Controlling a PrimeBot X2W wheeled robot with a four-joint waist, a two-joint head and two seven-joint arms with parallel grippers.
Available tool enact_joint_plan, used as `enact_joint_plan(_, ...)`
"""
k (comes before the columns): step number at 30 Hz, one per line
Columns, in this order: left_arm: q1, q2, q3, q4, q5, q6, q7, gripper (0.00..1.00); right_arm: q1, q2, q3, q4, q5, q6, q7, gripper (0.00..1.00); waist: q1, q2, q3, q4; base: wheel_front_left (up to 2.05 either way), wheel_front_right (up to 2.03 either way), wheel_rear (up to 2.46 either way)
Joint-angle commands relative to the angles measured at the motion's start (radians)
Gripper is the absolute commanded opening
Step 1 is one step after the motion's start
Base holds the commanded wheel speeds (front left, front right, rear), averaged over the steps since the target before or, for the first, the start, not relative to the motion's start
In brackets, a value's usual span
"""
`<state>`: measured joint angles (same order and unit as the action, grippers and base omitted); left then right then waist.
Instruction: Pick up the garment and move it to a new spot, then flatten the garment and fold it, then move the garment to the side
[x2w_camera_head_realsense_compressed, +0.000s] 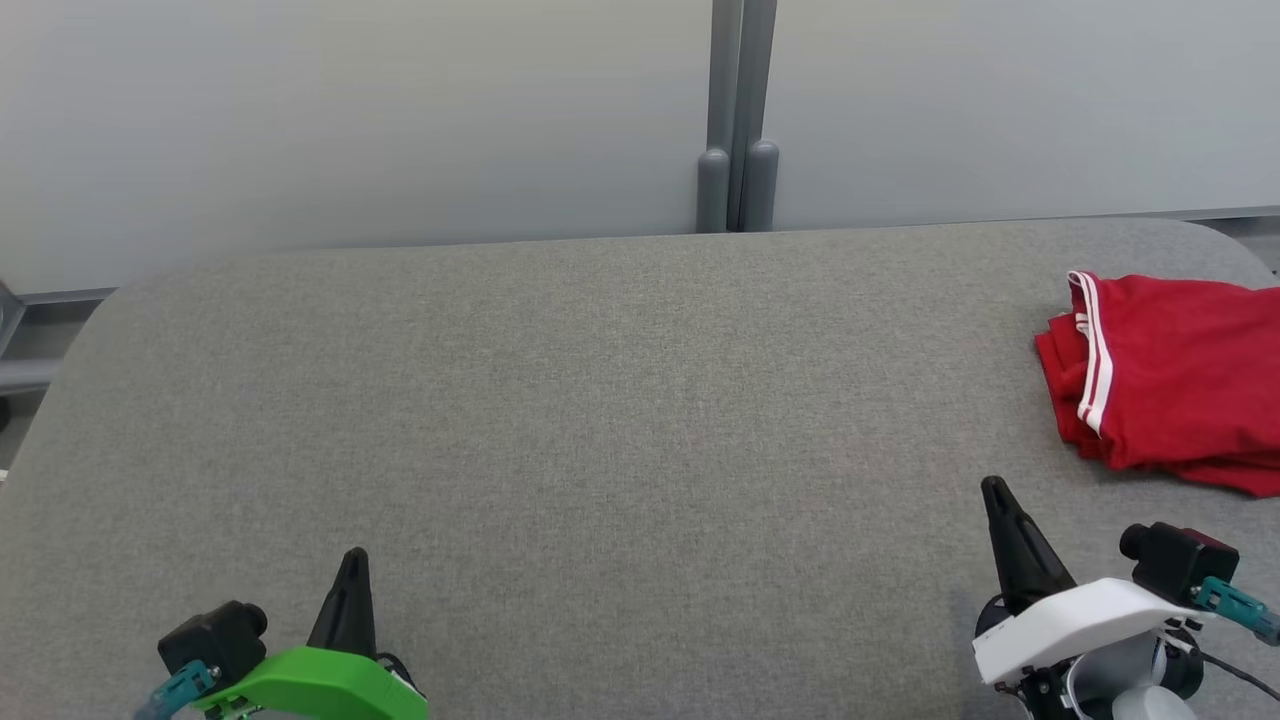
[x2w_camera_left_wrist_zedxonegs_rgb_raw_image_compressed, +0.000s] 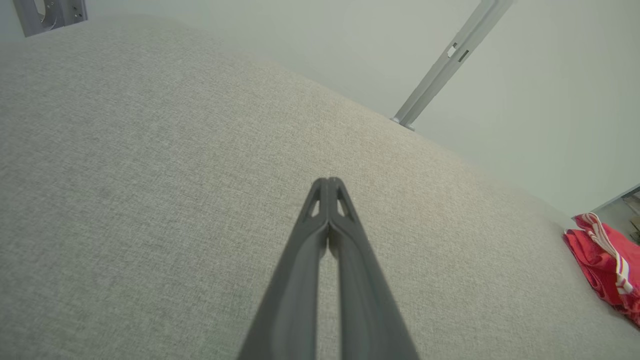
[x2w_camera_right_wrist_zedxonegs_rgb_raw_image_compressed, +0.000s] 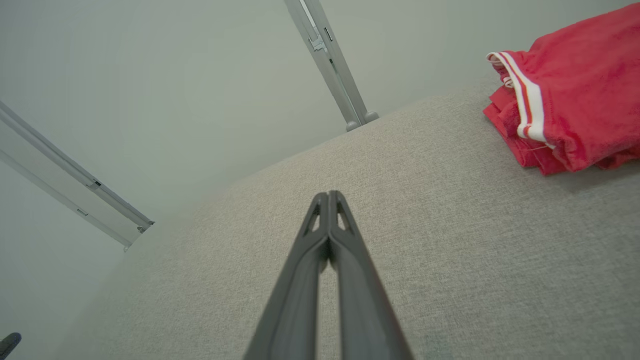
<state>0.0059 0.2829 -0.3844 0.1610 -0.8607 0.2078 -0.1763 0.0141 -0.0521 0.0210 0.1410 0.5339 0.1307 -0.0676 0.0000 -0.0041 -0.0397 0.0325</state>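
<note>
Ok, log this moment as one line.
garment: red, white-striped, lying at right edge of grey table | left gripper: shut, empty | right gripper: shut, empty

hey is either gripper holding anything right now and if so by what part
Nothing is held. The left gripper and right gripper are both shut on nothing, and the red garment lies apart on the table.

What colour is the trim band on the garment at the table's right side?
White with a thin red stripe, on the red garment; clearest in the right wrist view.

Grey fabric table (x2w_camera_head_realsense_compressed: 600, 400); pale partition wall (x2w_camera_head_realsense_compressed: 350, 110) behind, grey post (x2w_camera_head_realsense_compressed: 738, 110) between panels.
</note>
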Motion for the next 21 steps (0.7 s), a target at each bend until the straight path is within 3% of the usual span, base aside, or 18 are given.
enact_joint_plan(1, -0.037, -0.002, 0.021, -0.008, -0.024, -0.012, 0.005, 0.0, -0.033, -0.008, -0.006, -0.009, 0.036, 0.0, 0.006, 0.0, 0.0, 0.0006, 0.0, 0.0, 0.0, 0.0, 0.0)
enact_joint_plan(21, -0.076, -0.063, 0.135, 0.03, -0.227, -0.102, 0.074, 0.0, -0.06, -0.016, -0.044, 0.022, 0.33, 0.0, 0.05, 0.0, 0.0, 0.0012, 0.009, -0.006, 0.0, 0.0, 0.0)
